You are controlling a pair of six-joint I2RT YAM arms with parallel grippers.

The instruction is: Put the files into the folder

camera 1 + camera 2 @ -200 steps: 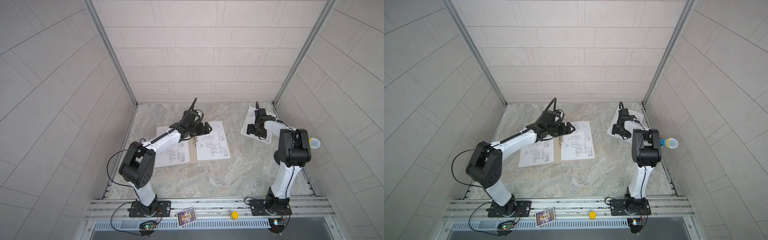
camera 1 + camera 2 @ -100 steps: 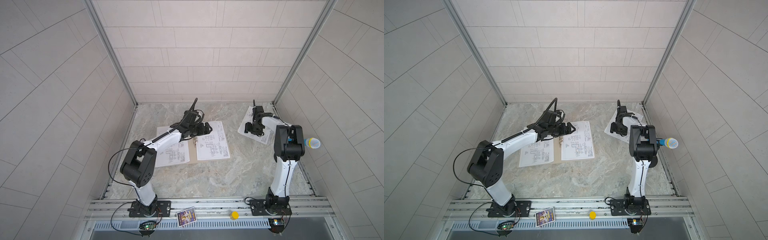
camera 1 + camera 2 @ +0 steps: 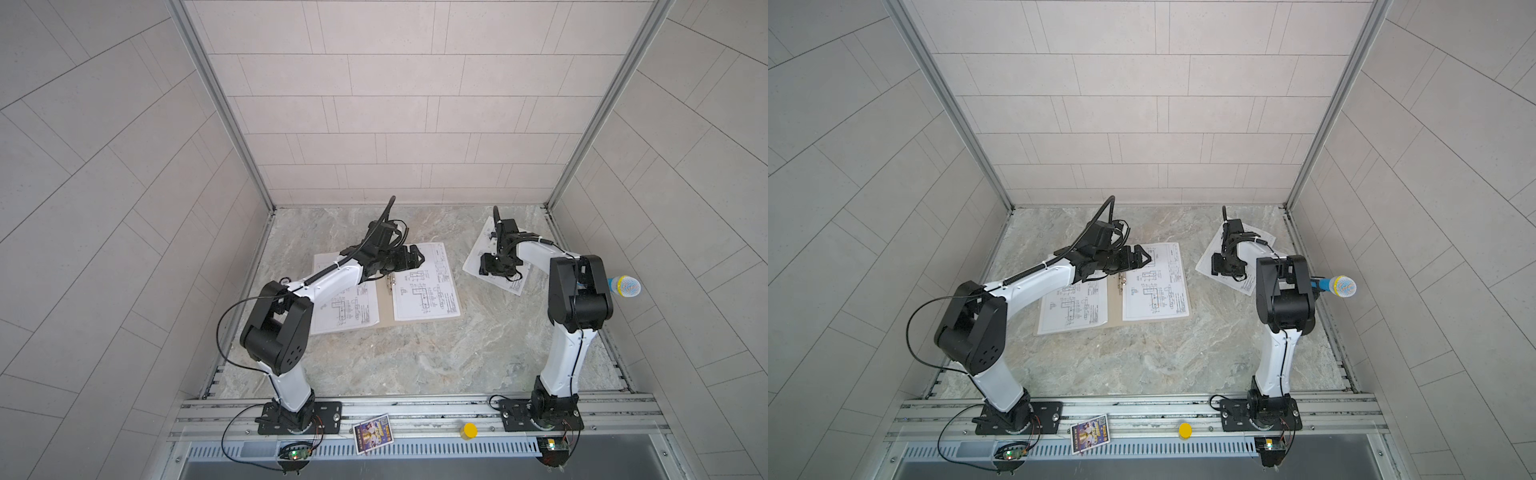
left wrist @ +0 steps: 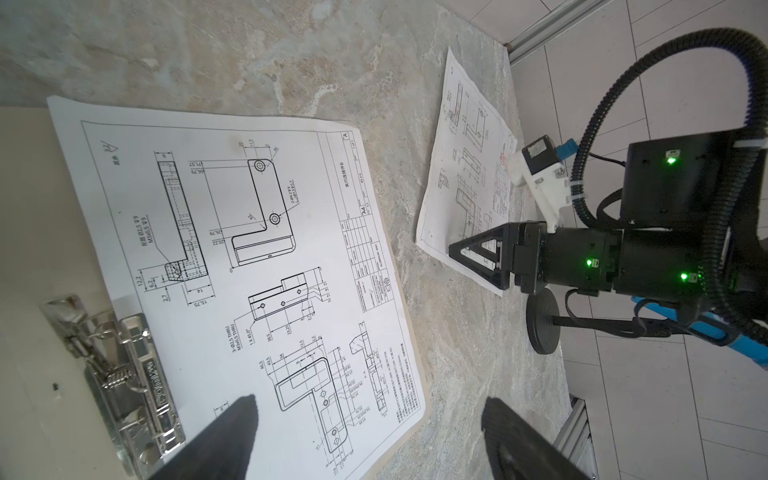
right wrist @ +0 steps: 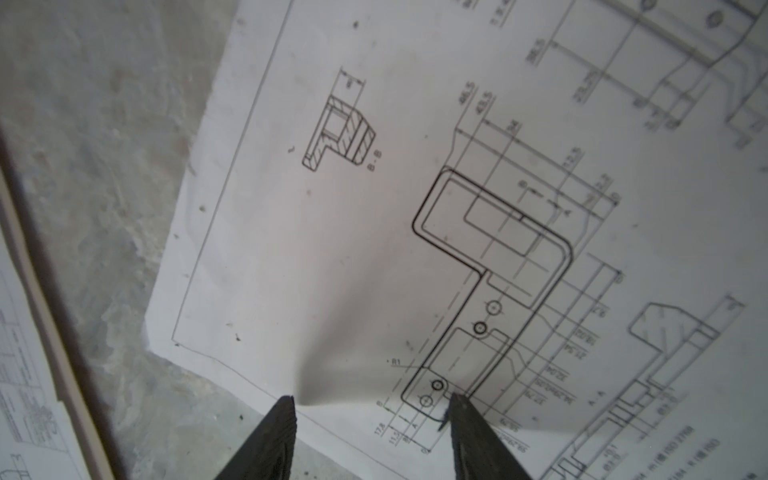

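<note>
Presently the right pincer [image 5: 372, 399] is narrowing, not yet clamped, sliding the last loose sheet [image 5: 374, 228] toward the folder, the left pincer [image 4: 370, 401] hovering agape over the folder [image 3: 385, 309].

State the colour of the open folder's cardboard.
The folder is plain tan, clearest in the left wrist view.

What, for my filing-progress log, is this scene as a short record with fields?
folder: tan cardboard folder, open flat on marble table
in folder: two white printed drawing sheets, one per half
outside: third white drawing sheet, on table beside folder
left gripper: open, above folder
right gripper: jaws apart, tips at loose sheet's edge
</note>
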